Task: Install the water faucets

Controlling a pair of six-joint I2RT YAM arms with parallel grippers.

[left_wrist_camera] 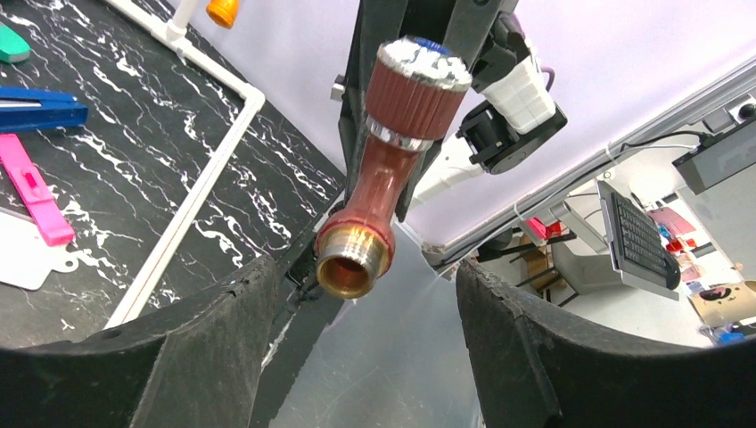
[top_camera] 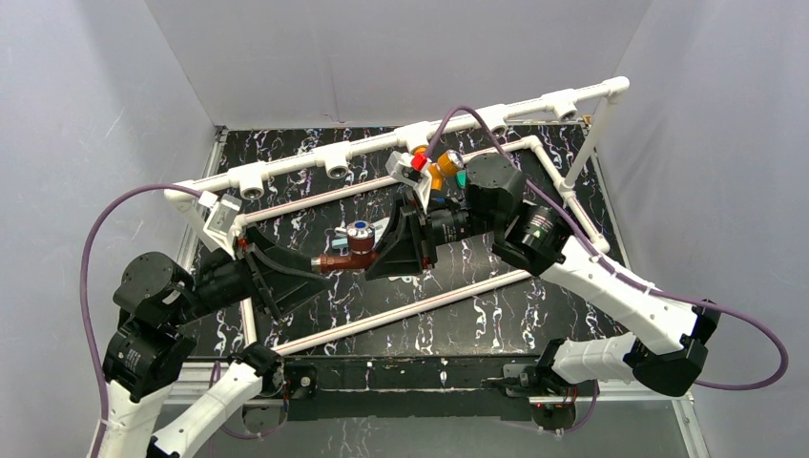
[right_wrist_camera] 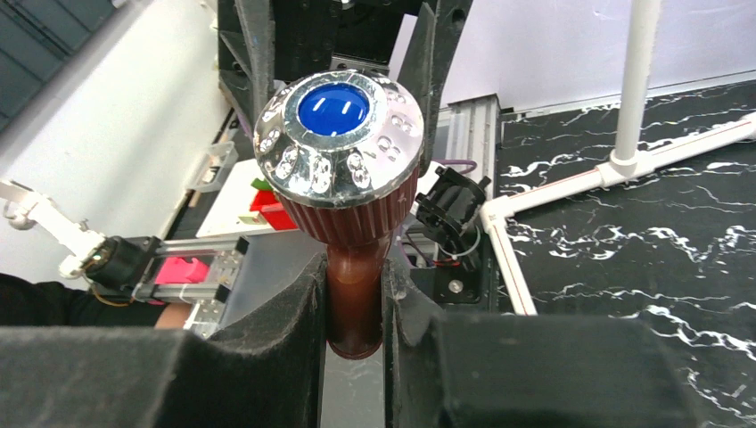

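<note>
A dark brown faucet (top_camera: 345, 256) with a silvery, blue-centred knob (right_wrist_camera: 339, 134) hangs above the black mat. My right gripper (right_wrist_camera: 355, 285) is shut on its stem (right_wrist_camera: 357, 294), approaching from the right (top_camera: 379, 256). Its brass threaded end (left_wrist_camera: 348, 267) points at my left gripper (left_wrist_camera: 365, 272), whose jaws stand wide open on either side of it without touching. In the top view the left gripper (top_camera: 310, 267) is just left of the faucet. An orange faucet (top_camera: 446, 172) with a silvery knob sits by the back pipe, behind the right wrist.
A white pipe frame with several tees (top_camera: 334, 164) runs along the back, and thinner white pipes (left_wrist_camera: 192, 192) cross the black marbled mat (top_camera: 477, 315). A blue stapler (left_wrist_camera: 36, 107), a pink piece (left_wrist_camera: 36, 192) and a teal piece (left_wrist_camera: 11, 43) lie on the mat.
</note>
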